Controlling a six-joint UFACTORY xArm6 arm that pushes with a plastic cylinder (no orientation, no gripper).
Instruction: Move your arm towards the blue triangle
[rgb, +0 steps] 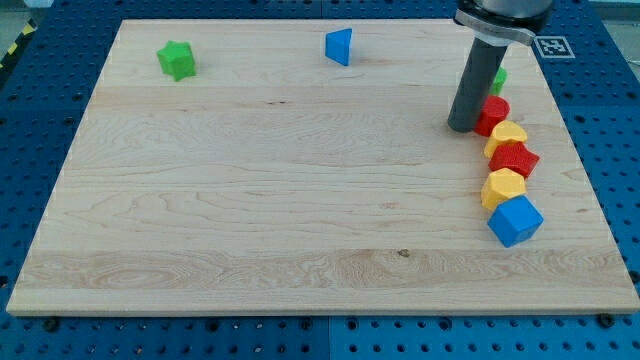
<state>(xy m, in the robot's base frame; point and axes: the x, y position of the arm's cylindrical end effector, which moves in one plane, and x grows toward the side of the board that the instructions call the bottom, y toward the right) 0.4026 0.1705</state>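
Note:
The blue triangle (339, 46) sits near the view's top edge of the wooden board (250, 200), a little right of centre. My tip (463, 127) rests on the board at the view's upper right, well to the right of and below the blue triangle. It stands just left of a red block (492, 114). The rod hides most of a green block (498, 78) behind it.
A green star-shaped block (176, 60) lies at the view's upper left. Below the red block runs a column: a yellow block (507, 138), a red star-shaped block (514, 159), a yellow block (502, 187) and a blue cube (515, 220).

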